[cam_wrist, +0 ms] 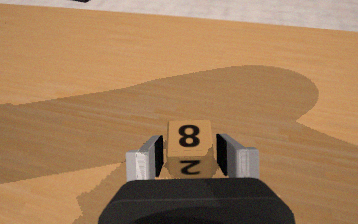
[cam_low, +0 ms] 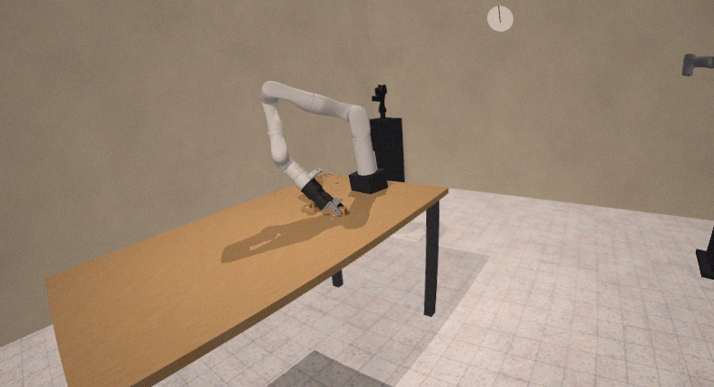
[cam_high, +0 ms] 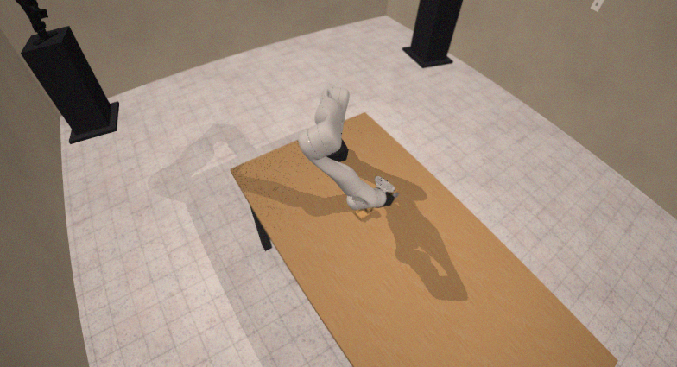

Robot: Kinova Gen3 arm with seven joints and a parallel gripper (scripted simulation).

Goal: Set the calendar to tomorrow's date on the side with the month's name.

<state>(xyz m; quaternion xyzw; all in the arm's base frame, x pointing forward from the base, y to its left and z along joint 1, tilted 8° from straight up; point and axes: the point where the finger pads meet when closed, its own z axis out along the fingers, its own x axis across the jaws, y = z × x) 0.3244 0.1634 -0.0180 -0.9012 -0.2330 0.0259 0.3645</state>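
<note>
A wooden cube (cam_wrist: 189,151) sits between the fingers in the wrist view, with a black 8 on one face and a 2 on the face below it, mirrored or turned in this view. It appears to rest on the table. My gripper (cam_wrist: 189,148) (cam_low: 340,208) is open around the cube, with a narrow gap on each side. The wooden calendar tray (cam_high: 363,214) shows only in part beside the arm's wrist in the top view. Its month's name and the other cube cannot be made out.
The wooden table (cam_high: 427,326) (cam_low: 165,304) carries the arm's black base (cam_low: 368,180) near one end. The arm's shadow falls across the table around the cube. Black pedestals (cam_high: 66,79) (cam_high: 436,22) stand on the floor away from the table.
</note>
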